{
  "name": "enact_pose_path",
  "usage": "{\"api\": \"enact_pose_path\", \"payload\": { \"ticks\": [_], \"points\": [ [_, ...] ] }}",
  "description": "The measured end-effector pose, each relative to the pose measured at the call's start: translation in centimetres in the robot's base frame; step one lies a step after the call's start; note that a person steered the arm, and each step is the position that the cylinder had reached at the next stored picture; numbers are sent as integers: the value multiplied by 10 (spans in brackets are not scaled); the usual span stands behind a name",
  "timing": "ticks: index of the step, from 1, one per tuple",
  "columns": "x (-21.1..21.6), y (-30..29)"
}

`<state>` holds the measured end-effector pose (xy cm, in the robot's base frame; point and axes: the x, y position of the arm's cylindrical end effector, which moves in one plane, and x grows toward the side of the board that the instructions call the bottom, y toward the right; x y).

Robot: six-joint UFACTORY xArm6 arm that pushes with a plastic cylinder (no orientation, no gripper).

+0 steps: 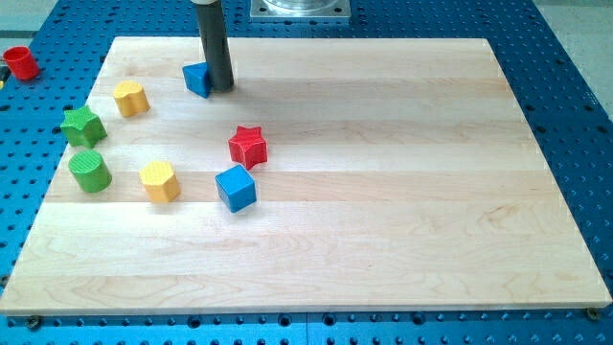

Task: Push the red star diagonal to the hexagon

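Note:
The red star lies on the wooden board, left of centre. My tip rests near the view's top, touching the right side of a small blue block, well above the red star. A yellow hexagon-like block lies to the lower left of the star, and a second yellow block lies at the upper left. A blue cube sits just below the star, nearly touching it.
A green star and a green cylinder lie near the board's left edge. A red piece sits off the board at the view's top left. The arm's base is at the top.

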<state>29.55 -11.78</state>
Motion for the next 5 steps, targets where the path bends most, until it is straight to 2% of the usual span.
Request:
{"api": "enact_pose_path", "payload": {
  "ticks": [2,3,5],
  "points": [
    [0,-17],
    [31,4],
    [40,16]
  ]
}}
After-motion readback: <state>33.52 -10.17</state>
